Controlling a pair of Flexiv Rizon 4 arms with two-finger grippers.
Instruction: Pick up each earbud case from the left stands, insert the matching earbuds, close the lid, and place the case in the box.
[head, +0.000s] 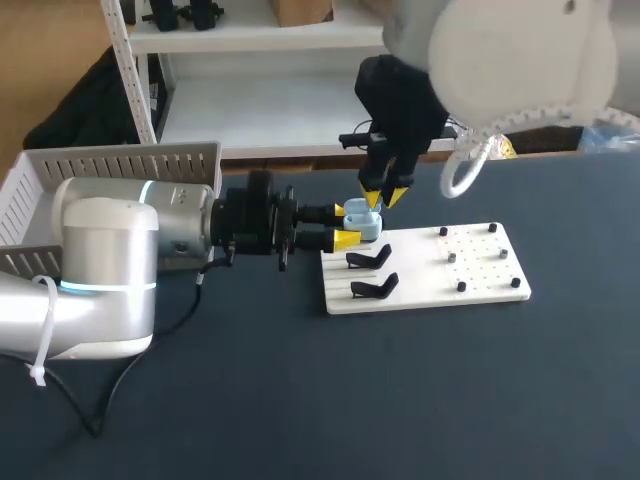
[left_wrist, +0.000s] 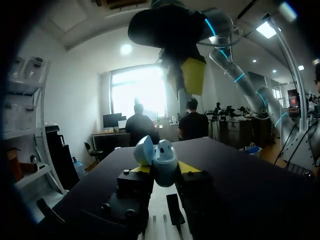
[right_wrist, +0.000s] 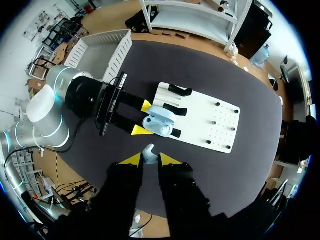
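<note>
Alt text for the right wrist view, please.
The right gripper holds a pale earbud between its fingers, and ahead of it is an open light-blue case clamped in the left gripper. Beside the case lies a white board with black stands.

**Left arm** (head: 110, 262): enters from the left, its silver forearm lying low and roughly level over the table, wrist pointing toward the middle.

**Left gripper** (head: 350, 226): held horizontal, its two yellow-tipped fingers side by side and closed from both sides on a light-blue earbud case (left_wrist: 165, 161).

**Right arm** (head: 510, 60): enters from the upper right and bends over, its black wrist pointing steeply downward.

**Right gripper** (head: 384, 197): hangs just above the left gripper's fingertips, its yellow tips close together, pinching a small pale earbud (right_wrist: 149, 153) between them.
</note>
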